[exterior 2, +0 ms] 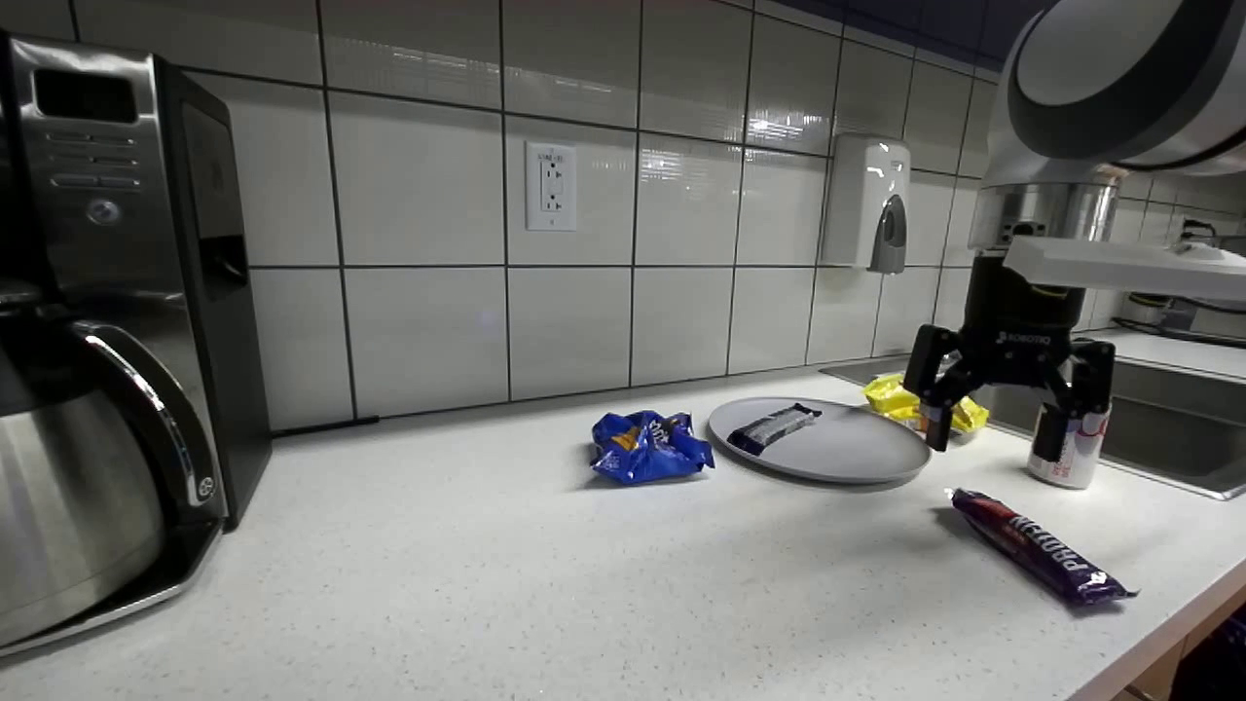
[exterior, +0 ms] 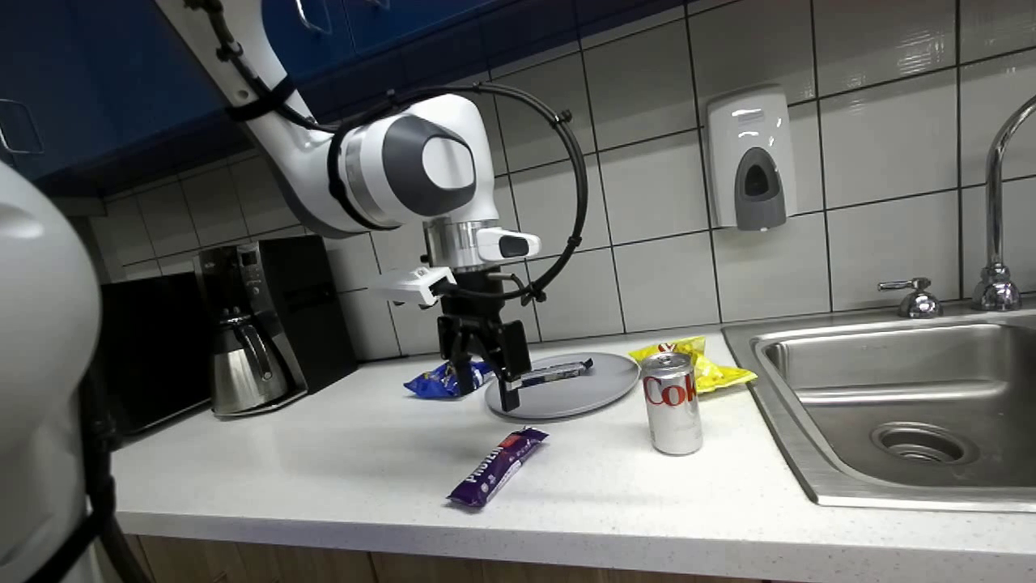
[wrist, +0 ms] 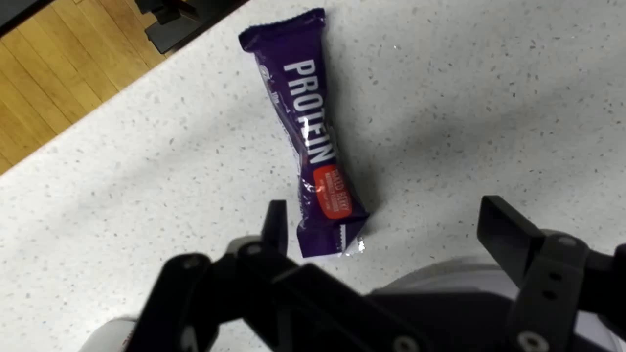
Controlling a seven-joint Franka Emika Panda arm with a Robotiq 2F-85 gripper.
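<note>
My gripper (exterior: 487, 392) hangs above the counter with its jaws wide apart and nothing between the fingers in both exterior views. Below it lies a purple protein bar (exterior: 498, 470), flat on the counter and apart from the fingers. In the wrist view the bar (wrist: 305, 112) points away from the gripper (wrist: 384, 215), its near end closer to the left finger (wrist: 276, 222). A grey plate (exterior 2: 847, 456) bears a dark-and-silver wrapped bar (exterior 2: 774, 428). Beside the plate are a blue snack bag (exterior 2: 650, 448), a yellow bag (exterior: 712, 374) and a silver Diet Coke can (exterior: 673, 417).
A steel sink (exterior: 781, 437) with a faucet (exterior: 995, 219) borders the counter beyond the can. At the opposite end stands a coffee maker (exterior: 295, 300). A tiled wall with a soap dispenser (exterior: 753, 154) rises behind; the counter's front edge (exterior: 566, 546) runs near the purple bar.
</note>
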